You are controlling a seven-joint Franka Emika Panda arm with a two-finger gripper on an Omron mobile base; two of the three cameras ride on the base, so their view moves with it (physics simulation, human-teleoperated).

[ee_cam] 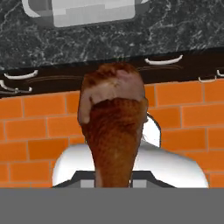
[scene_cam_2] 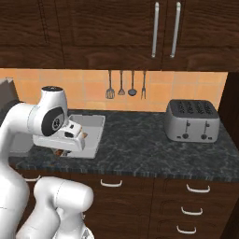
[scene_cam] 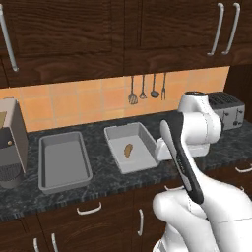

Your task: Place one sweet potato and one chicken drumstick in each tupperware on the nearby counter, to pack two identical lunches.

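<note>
Rough reddish-brown club-shaped chicken drumstick [ee_cam: 113, 131] clamped in the end effector [scene_cam_2: 70, 140].

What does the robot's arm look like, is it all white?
Mostly. The arm has smooth, rounded, glossy white shells with dark grey joints. A dark band runs along one long link, and a round dark cap sits on the side of a joint. No cables show. The end effector looks white and blocky.

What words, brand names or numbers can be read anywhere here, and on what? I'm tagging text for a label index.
None: no readable text in any view.
The toaster shows only dark knobs and slots, no lettering.
The coffee machine carries no legible mark.
The tupperware and the chicken drumstick are plain.
</note>
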